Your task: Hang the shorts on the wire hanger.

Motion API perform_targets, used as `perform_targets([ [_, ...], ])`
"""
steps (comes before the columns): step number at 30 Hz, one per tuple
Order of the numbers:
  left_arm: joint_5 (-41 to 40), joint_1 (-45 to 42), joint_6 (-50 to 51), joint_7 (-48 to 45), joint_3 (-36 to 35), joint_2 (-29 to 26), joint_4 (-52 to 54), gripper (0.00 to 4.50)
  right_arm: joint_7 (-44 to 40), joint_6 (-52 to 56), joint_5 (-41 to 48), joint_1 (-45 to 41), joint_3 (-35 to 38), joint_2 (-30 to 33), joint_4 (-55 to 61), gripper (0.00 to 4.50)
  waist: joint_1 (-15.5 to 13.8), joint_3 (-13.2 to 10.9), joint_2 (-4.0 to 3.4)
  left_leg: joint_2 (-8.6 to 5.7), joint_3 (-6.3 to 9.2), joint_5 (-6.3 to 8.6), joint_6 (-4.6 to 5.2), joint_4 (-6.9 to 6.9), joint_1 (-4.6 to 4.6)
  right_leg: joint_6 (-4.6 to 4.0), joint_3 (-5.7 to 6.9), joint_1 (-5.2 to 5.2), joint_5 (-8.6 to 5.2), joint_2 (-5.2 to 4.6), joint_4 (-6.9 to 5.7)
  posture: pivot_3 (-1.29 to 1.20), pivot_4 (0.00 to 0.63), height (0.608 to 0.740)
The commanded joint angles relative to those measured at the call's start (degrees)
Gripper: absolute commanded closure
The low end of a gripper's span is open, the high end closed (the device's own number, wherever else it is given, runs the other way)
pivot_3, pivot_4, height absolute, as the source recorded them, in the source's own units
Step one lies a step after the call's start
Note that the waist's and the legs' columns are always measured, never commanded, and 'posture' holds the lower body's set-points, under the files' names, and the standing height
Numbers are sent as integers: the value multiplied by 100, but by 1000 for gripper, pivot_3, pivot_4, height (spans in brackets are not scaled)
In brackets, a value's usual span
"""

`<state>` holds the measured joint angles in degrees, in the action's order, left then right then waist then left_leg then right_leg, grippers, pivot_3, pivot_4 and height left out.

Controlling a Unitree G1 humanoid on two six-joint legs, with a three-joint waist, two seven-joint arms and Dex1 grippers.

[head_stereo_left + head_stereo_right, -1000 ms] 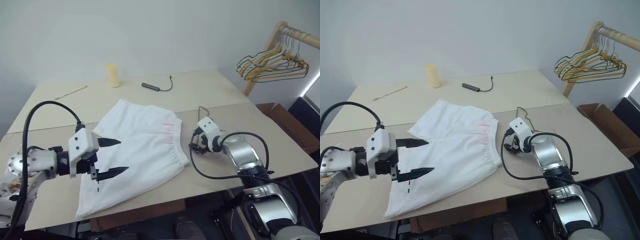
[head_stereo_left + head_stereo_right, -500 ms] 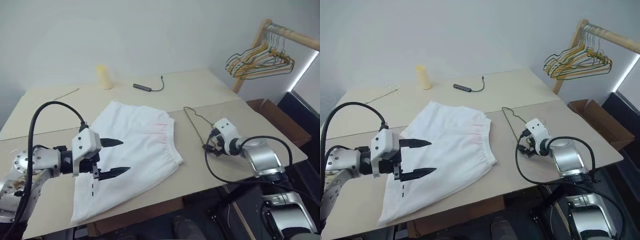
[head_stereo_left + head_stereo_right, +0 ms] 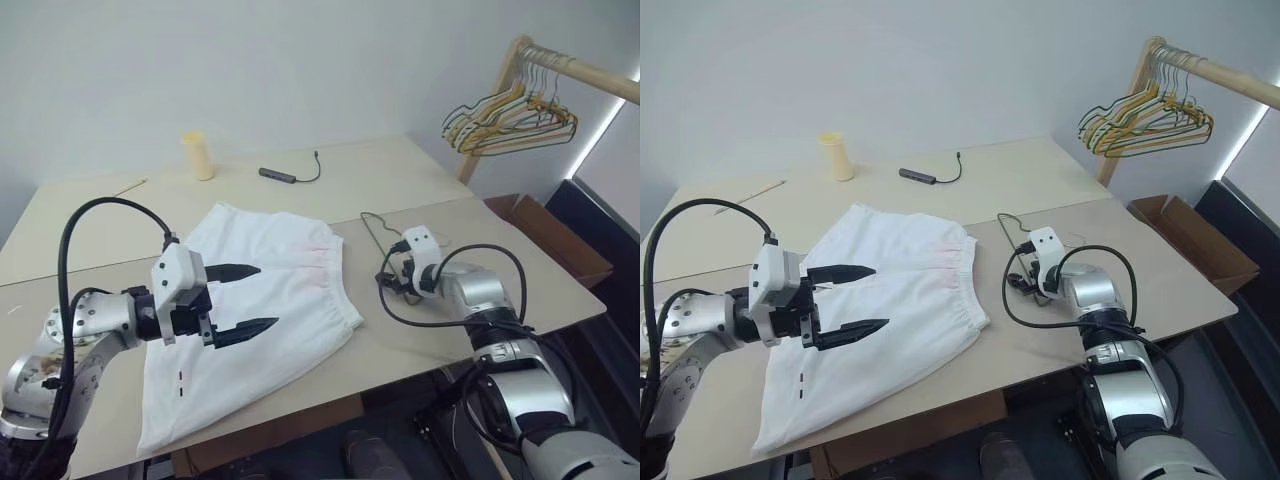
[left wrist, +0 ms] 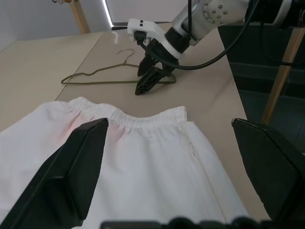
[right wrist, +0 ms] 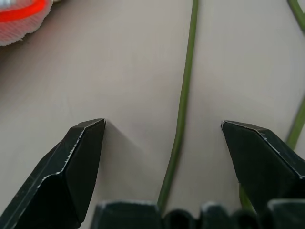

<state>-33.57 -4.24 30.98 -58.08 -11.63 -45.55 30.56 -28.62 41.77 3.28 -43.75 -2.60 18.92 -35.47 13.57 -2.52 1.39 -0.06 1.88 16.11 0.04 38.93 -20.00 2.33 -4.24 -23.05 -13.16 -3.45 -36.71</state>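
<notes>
- Left gripper (image 3: pixel 845 300): jaws wide, empty, hovering over the near-left leg of the shorts (image 3: pixel 890 300).
- Shorts: flat on the table (image 3: pixel 1060 345), hems toward the near-left corner, waistband facing the hanger side.
- Right gripper (image 4: pixel 150 78): jaws wide, tips down at the table, one strand of the wire hanger (image 4: pixel 109 76) between them; needs closing squarely on the wire, then a level lift.
- Open room: bare table toward the right edge; cable (image 3: pixel 930 178) and yellow cylinder (image 3: pixel 835 156) near the far edge, well apart.
</notes>
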Motion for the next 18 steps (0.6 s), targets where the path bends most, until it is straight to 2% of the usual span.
perform_targets([
  [1, 51, -9, -137, 10, 37, -109, 96, 0, -11, 152, -68, -46, -126, -65, -154, 405, 0, 1, 1, 0, 0, 0, 0, 0, 5, 0, 0, 4, 0, 1, 0, -152, 0, 740],
  [5, 97, 1, -194, 17, 58, -127, 56, 0, 155, 359, -147, -23, -166, -160, -249, 1541, 9, 5, 4, 1, -1, 0, 0, -1, 7, 1, -1, 4, -1, 3, 1, -150, 0, 740],
  [13, 292, 52, -334, 83, 103, -120, 51, 0, 233, 479, -226, 24, -191, -201, -277, 4346, 8, 31, 28, 2, 0, 0, 0, -2, 19, 1, 0, 16, -1, 4, 3, -148, 0, 740],
  [14, 310, 46, -348, 101, 111, -110, 40, 0, 224, 479, -244, 23, -216, -193, -267, 4470, 7, 32, 29, 2, 0, 0, 0, -2, 23, 1, 0, 21, -1, 4, 4, -148, 0, 740],
  [18, 259, -195, -148, 400, 173, 40, -89, 0, 441, 495, -107, -35, 89, -223, -100, 4470, -5, 31, 28, 3, 2, 1, 1, -13, 65, 8, 3, 67, -6, 5, 22, -153, 0, 740],
])
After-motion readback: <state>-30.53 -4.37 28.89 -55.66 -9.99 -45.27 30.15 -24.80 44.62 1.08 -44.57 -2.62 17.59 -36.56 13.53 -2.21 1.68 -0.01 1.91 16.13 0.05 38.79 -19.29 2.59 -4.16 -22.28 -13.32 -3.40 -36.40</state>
